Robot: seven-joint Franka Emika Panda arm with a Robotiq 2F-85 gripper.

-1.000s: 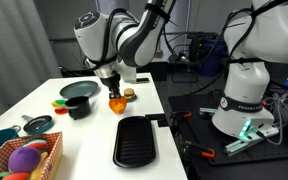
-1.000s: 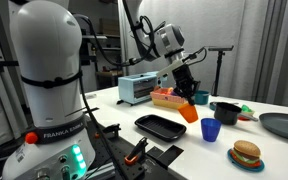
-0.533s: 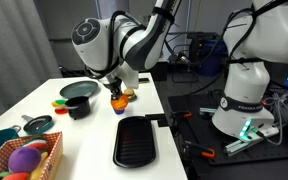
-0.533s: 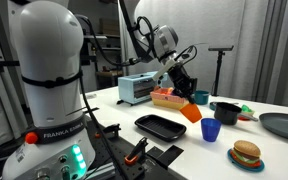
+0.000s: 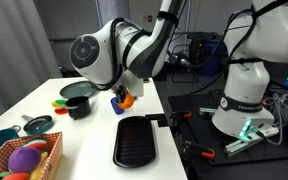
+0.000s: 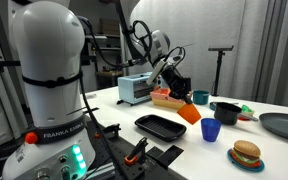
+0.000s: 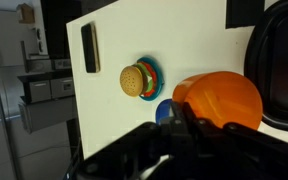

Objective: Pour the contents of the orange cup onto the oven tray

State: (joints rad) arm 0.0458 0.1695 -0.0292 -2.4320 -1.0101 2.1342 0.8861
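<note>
One tilted orange cup [image 6: 189, 112] beside oven tray [image 6: 162, 127]

The small bright orange plastic tumbler [image 7: 220, 100] showed its inside in the wrist view. The black ridged rectangular tray [image 7: 280, 60] was cut off at the wrist view's right edge.

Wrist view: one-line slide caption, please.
Hand grips the tilted orange cup beside the black oven tray.

The pincer [image 6: 184, 101] grips the tilted orange cup [image 6: 190, 111] beside the oven tray [image 6: 162, 127].
</note>
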